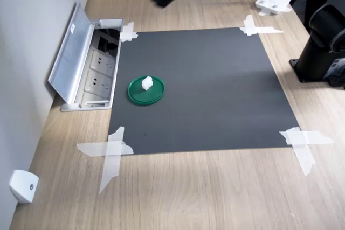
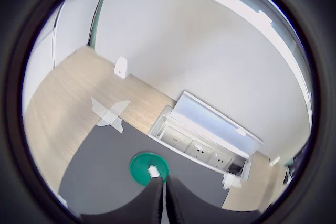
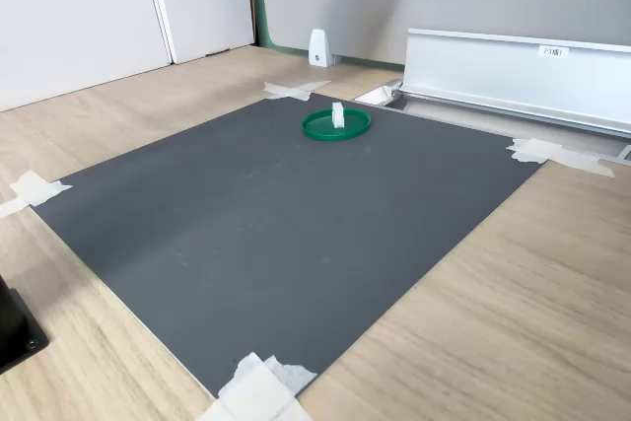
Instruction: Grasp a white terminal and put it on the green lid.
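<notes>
One white terminal [image 1: 146, 83] is sitting on the green lid [image 1: 136, 96], near its middle in both exterior views; we are seeing the gripper [image 2: 164, 192] above it, jaws pressed nearly together, pinching nothing; we are judging it light, stiff, best taken across its flat sides.

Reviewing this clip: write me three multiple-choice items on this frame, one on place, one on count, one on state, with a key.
1. Where is the white terminal?
A. On the green lid
B. On bare mat
C. In the socket box

2. How many taped mat corners show in the first exterior view?
A. Two
B. Three
C. Four

3. How does the socket box cover stand?
A. Closed
B. Raised open
C. Removed

Key: 1 A, the terminal sits inside the lid's rim in both exterior views. 2 C, every corner of the black mat carries white tape. 3 B, the sockets lie exposed beneath it.
</notes>
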You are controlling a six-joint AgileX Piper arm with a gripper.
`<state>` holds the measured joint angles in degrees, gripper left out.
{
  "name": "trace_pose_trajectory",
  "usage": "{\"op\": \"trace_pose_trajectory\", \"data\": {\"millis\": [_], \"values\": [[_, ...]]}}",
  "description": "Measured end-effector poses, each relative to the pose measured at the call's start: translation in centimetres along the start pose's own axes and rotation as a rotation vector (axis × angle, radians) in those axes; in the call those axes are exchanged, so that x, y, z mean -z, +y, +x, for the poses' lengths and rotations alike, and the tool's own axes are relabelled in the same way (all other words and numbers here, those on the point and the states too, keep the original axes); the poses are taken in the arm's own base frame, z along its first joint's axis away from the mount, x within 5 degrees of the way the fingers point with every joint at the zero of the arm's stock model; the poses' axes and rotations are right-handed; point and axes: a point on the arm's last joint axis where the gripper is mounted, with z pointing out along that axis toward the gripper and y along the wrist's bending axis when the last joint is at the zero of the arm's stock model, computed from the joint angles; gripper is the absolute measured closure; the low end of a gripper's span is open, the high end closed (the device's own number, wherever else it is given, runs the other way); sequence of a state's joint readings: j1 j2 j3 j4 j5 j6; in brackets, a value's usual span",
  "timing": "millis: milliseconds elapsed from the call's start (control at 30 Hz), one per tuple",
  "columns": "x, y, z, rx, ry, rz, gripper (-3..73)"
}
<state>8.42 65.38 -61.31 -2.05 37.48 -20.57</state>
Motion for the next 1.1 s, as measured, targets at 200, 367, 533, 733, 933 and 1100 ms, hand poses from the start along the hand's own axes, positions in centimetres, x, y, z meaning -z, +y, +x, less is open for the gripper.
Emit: {"op": "trace_pose_trajectory", "data": {"millis": [200,367,533,733,933,1100], "values": [[4.3,2.7,6.3,-0.177,-0.079,0.002,70.0],[6.2,4.6,11.0,-0.27,-0.113,0.001,70.0],[6.8,6.1,14.6,-0.285,-0.174,0.016,70.2],[6.7,7.3,17.9,-0.301,-0.192,0.036,70.2],[6.4,7.9,20.9,-0.37,-0.186,0.129,70.2],[6.9,8.1,21.1,-0.387,-0.24,0.145,70.2]]}}
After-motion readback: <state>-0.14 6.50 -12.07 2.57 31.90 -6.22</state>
